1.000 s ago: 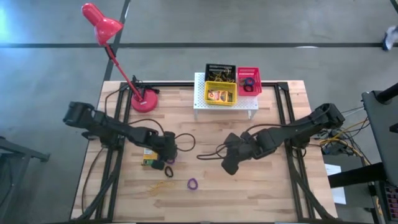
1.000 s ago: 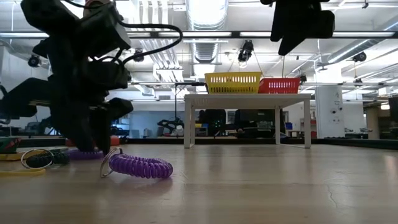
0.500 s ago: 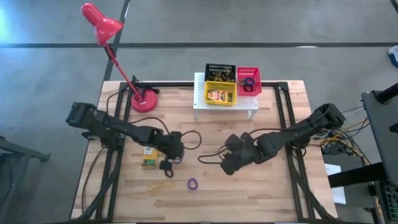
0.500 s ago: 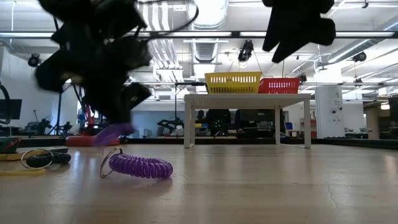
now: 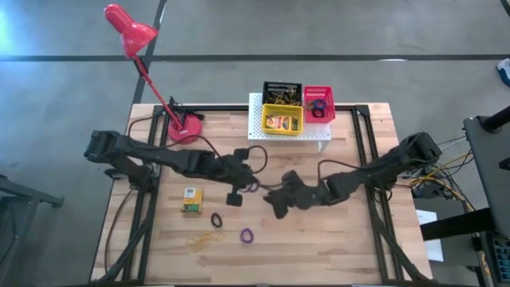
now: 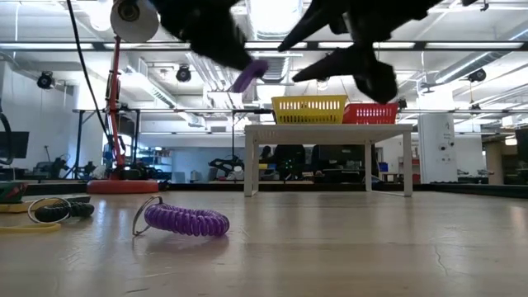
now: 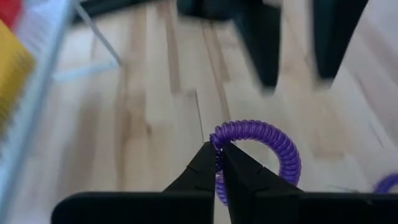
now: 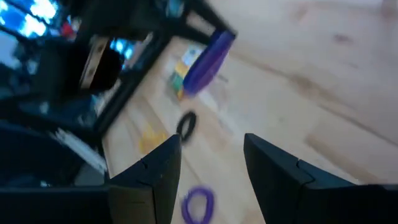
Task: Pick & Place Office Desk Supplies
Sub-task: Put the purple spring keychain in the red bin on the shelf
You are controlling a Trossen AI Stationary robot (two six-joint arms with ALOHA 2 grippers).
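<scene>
My left gripper (image 5: pixel 239 191) is over the middle of the table, raised and shut on a purple coil ring (image 7: pixel 261 149), which also shows in the low view (image 6: pixel 247 76). Just to its right, my right gripper (image 5: pixel 275 206) hangs open, holding nothing, its fingers (image 8: pixel 161 174) pointing toward the held ring (image 8: pixel 208 59). On the table lie a yellow-green box (image 5: pixel 190 200), a black ring (image 5: pixel 216 218), a second purple ring (image 5: pixel 247 236) and a yellow rubber band (image 5: pixel 205 237). Yellow (image 5: pixel 283 121), black (image 5: pixel 281 91) and red (image 5: pixel 319 104) trays sit on a white stand. My left gripper pinches the purple ring's coil at one spot on its rim (image 7: pixel 217 144) between the tips of its two fingers. The fingers come slanting down from the table's left. The ring sticks out beyond the fingertips, lifted clear of the table.
The white perforated stand (image 5: pixel 291 137) is at the far middle of the table. A red desk lamp (image 5: pixel 187 127) stands at the far left, its head reaching beyond the table. Cables trail from both arms across the table's middle.
My left gripper has lifted the purple ring off the table beside the box, raising it and carrying it toward the middle of the table. My right gripper has moved toward the table's left, sinking a little and tipping toward the raised ring.
</scene>
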